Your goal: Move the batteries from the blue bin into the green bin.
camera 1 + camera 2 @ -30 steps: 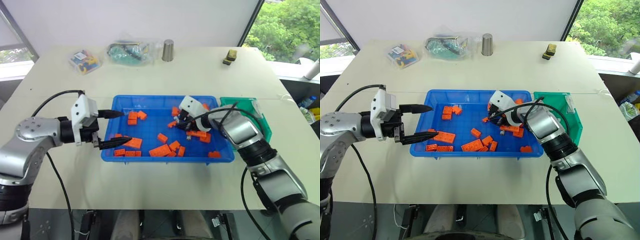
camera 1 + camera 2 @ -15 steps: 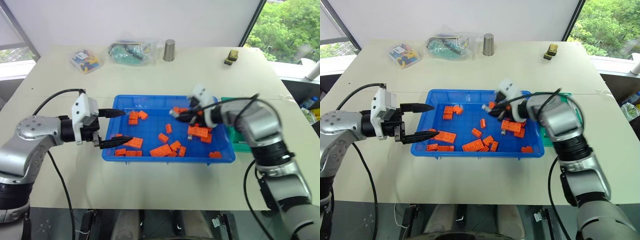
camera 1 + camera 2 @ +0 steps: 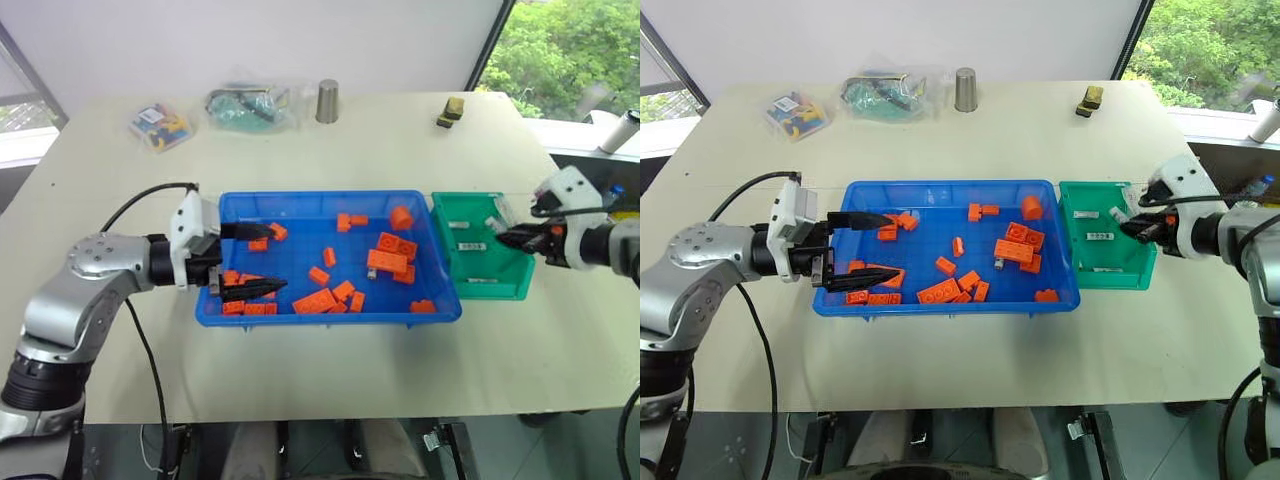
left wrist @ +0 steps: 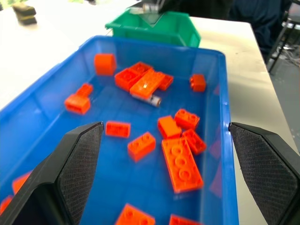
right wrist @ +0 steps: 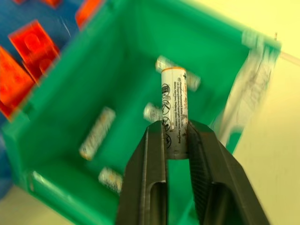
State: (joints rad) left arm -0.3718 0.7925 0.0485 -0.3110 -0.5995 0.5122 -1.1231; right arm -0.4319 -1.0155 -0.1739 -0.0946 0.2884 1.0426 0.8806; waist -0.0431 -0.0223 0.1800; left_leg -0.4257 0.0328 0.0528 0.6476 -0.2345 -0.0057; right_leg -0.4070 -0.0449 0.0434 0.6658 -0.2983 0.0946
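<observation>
Green bin (image 3: 480, 262): on table (image 3: 330, 370), touching right end of blue bin (image 3: 330, 310); several batteries lying on its floor, e.g. one at (image 5: 97, 132), another at (image 3: 471, 246).
Right gripper (image 5: 176, 140): over green bin's right edge, fingers narrowly parted, both pads against lower end of one battery.
Held battery (image 5: 174, 110): silvery, printed label, orange band at far end; sticking out past fingertips above bin interior, clear of bin floor.
Right gripper, head view (image 3: 522, 240): dark fingers pointing toward green bin from right side.
Blue bin contents: scattered orange bricks (image 3: 391, 255), mostly middle and right; more bunched near left wall.
Remaining battery (image 4: 146, 98): small grey cylinder on blue bin floor, tucked against underside of stacked orange bricks right of centre; also at (image 3: 998, 265).
Left gripper (image 3: 250, 260): wide open, nothing between fingers, reaching over left wall into blue bin, above bricks at that end; contact with bricks cannot tell.
Left fingers (image 4: 77, 159): spread to either side of wrist view, textured pads facing inward.
Table far edge: metal cup (image 3: 327, 101), clear bags of small parts (image 3: 160, 125), small dark-and-yellow object (image 3: 450, 111), all well apart from bins.
</observation>
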